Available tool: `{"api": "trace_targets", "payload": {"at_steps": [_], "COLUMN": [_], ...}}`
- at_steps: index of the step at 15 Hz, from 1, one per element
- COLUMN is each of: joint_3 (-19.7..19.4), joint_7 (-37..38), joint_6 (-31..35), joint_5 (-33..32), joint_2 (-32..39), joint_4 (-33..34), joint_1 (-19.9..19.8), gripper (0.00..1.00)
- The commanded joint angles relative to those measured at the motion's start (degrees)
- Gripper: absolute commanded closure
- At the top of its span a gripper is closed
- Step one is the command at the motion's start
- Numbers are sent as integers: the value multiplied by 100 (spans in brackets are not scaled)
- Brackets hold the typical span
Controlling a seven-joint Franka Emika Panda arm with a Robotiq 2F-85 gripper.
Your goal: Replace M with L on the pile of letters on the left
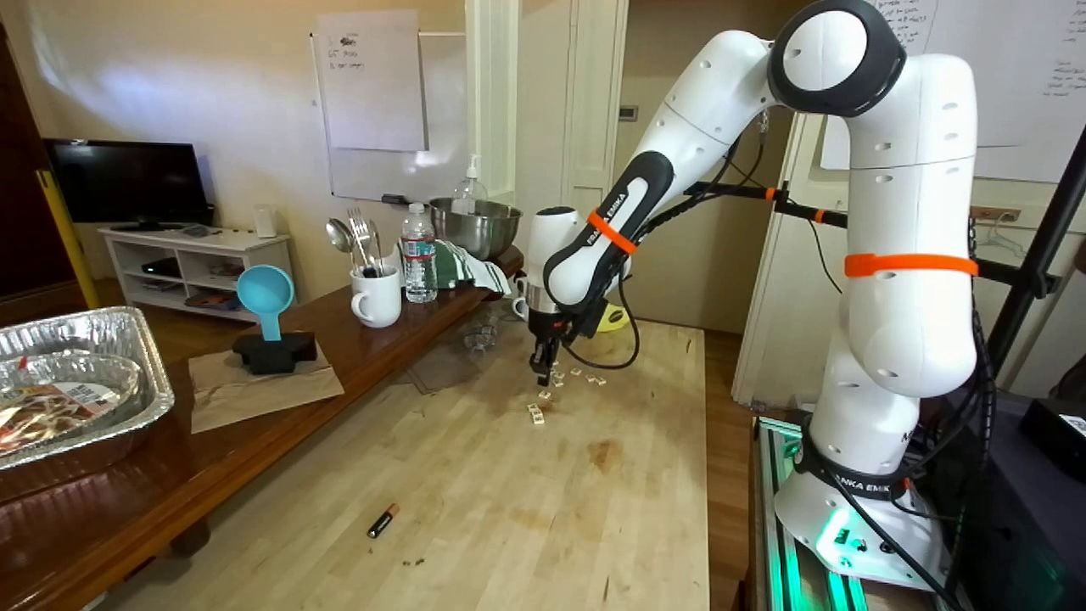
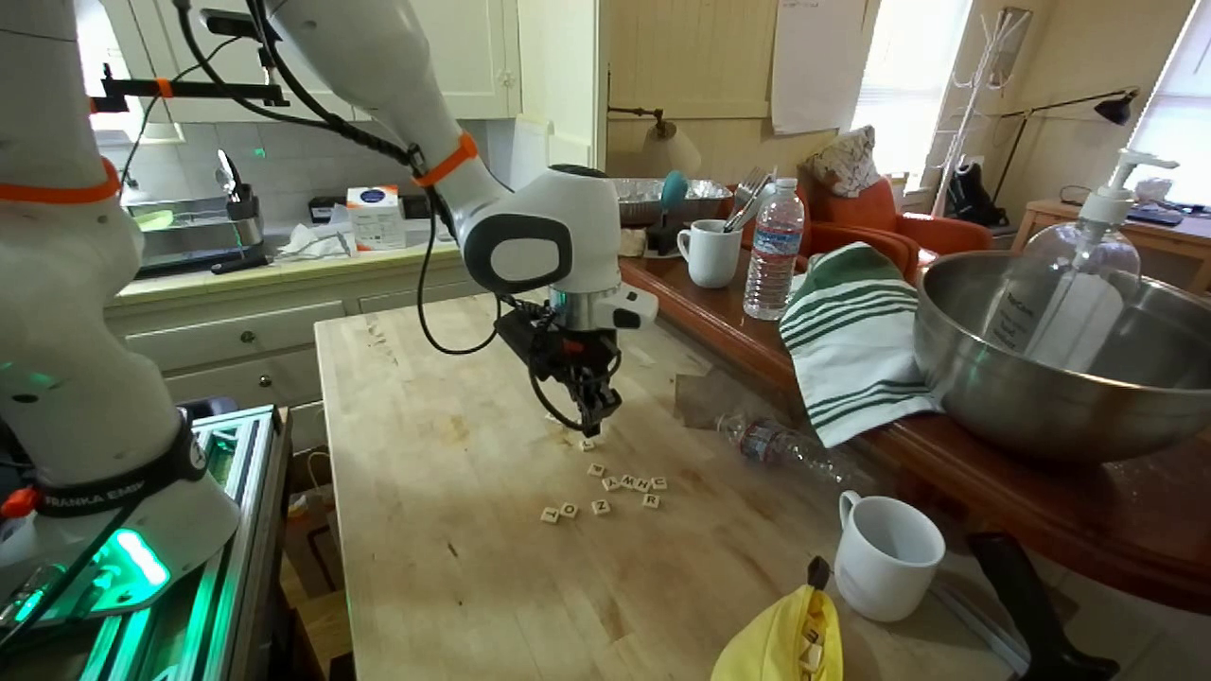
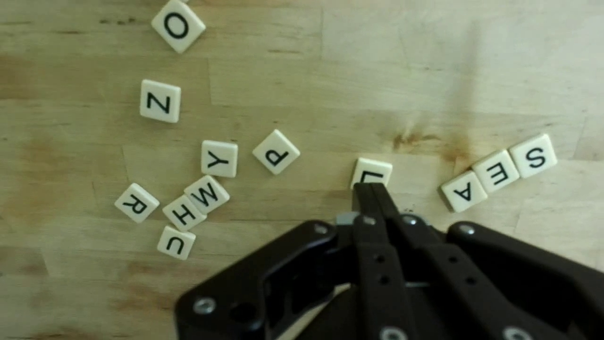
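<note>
The pale letter tiles lie flat on the wooden table. The L tile is partly covered by my fingertips in the wrist view; it also shows in both exterior views. The pile of letters at the left of the wrist view holds Y, H, U and a tile that reads as W or an upturned M. A short row of A, E and S lies to the right. My gripper is shut with its fingertips together, just above the L; whether it touches cannot be told. It also shows in both exterior views.
Loose tiles P, Z, O and R lie around. A yellow pouch, a white mug and a lying plastic bottle are on the table. A battery lies near the raised wooden counter.
</note>
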Motion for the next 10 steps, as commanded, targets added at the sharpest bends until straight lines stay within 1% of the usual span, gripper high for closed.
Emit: {"api": "trace_targets", "payload": {"at_steps": [1,5,10], "joint_3": [101,151,362], "joint_7": [-766,-1242,-1791], "joint_6": [119,361,830], "joint_5": [-121,-73,34], "joint_2": [136,323,520], "joint_4": [22,61,58], "joint_1": [-154,-237,-466], "gripper": [100,100,100]}}
